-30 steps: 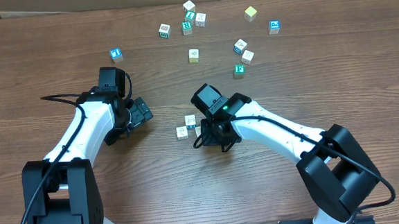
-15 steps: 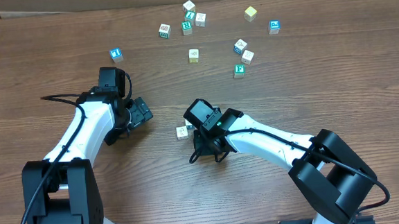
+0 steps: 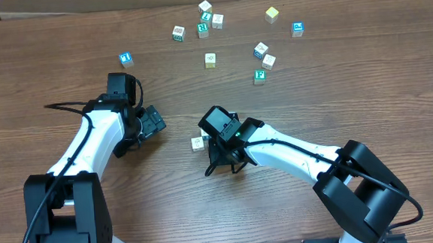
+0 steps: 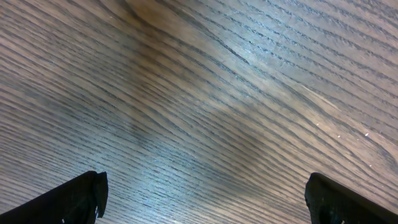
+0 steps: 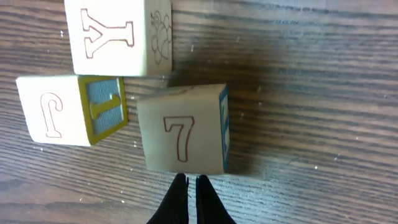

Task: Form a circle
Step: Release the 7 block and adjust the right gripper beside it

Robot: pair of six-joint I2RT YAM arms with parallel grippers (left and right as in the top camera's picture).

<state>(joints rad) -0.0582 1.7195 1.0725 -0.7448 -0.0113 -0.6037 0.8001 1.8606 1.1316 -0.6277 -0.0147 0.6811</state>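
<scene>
Ring of cream wooden alphabet cubes (image 3: 197, 143) judged part-formed, mid-desk: Y cube (image 5: 118, 34), J cube (image 5: 71, 109), 7 cube (image 5: 183, 130) packed close; fourth not seen. Right end effector (image 5: 191, 199) fully closed, nothing held, tips just beside 7 cube. Left end effector (image 4: 208, 199) spread wide, empty, over bare wooden desk (image 4: 249, 93).

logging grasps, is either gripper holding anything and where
Nothing is held. The right gripper is shut, its tips at the side of the 7 cube. The left gripper hangs open over the table.
</scene>
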